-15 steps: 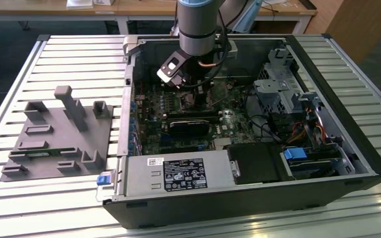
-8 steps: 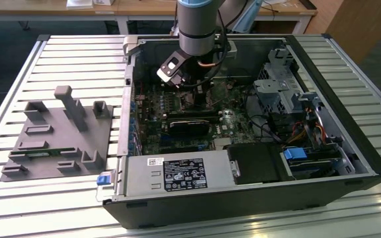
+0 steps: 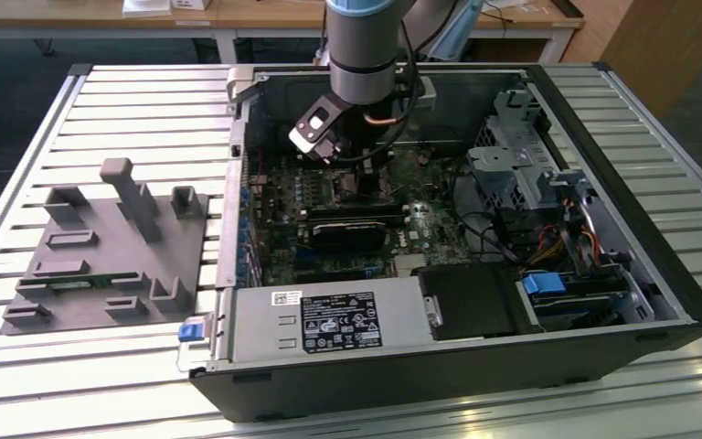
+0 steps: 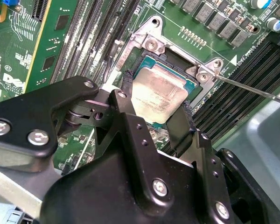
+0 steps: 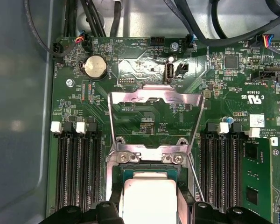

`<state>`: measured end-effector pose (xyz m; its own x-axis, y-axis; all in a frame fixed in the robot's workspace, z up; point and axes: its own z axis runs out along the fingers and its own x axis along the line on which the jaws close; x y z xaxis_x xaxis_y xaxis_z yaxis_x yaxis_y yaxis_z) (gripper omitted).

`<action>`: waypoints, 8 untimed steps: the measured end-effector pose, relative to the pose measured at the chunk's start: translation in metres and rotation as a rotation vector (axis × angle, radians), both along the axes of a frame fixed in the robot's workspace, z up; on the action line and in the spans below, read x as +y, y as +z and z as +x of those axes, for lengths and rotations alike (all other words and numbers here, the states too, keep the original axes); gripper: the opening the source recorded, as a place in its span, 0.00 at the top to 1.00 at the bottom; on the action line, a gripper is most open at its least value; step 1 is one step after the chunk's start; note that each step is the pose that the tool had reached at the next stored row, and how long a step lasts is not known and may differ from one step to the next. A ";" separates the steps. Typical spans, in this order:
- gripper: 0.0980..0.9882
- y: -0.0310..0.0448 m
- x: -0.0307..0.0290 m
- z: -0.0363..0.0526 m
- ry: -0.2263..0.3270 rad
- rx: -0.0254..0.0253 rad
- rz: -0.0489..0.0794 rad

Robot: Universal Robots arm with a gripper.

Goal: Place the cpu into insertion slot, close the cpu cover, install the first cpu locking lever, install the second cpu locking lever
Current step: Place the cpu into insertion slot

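The cpu (image 4: 161, 91) lies over the insertion slot (image 4: 170, 56), clamped at two opposite edges by the fingers (image 4: 178, 133) of the gripper (image 4: 157, 95); whether it is fully seated cannot be told. The cpu cover (image 5: 130, 98) stands swung back from the socket. Memory slots (image 5: 77, 172) flank it closely on both sides. The arm (image 3: 364, 37) descends steeply into the open case (image 3: 449, 380) on the tabletop (image 3: 143, 101).

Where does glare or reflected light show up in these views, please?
In the exterior view, glare whitens the slatted table at the lower corners; in the first wrist view, a sheen washes the motherboard beside the open cpu cover; in the second wrist view, the cpu top reflects softly.
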<state>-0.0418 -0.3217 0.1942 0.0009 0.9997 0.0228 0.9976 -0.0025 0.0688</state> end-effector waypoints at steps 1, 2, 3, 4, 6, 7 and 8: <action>0.50 0.0001 0.0000 0.0001 0.000 -0.0001 0.000; 0.50 0.0001 0.0000 0.0001 0.000 -0.0002 0.000; 0.50 0.0001 0.0000 0.0002 0.000 -0.0001 0.000; 0.50 0.0002 0.0000 0.0003 0.000 0.0000 0.000; 0.50 0.0002 0.0000 0.0007 0.000 0.0001 -0.002; 0.50 0.0002 0.0000 0.0007 0.000 0.0001 -0.002; 0.50 0.0002 0.0000 0.0008 0.000 0.0001 -0.002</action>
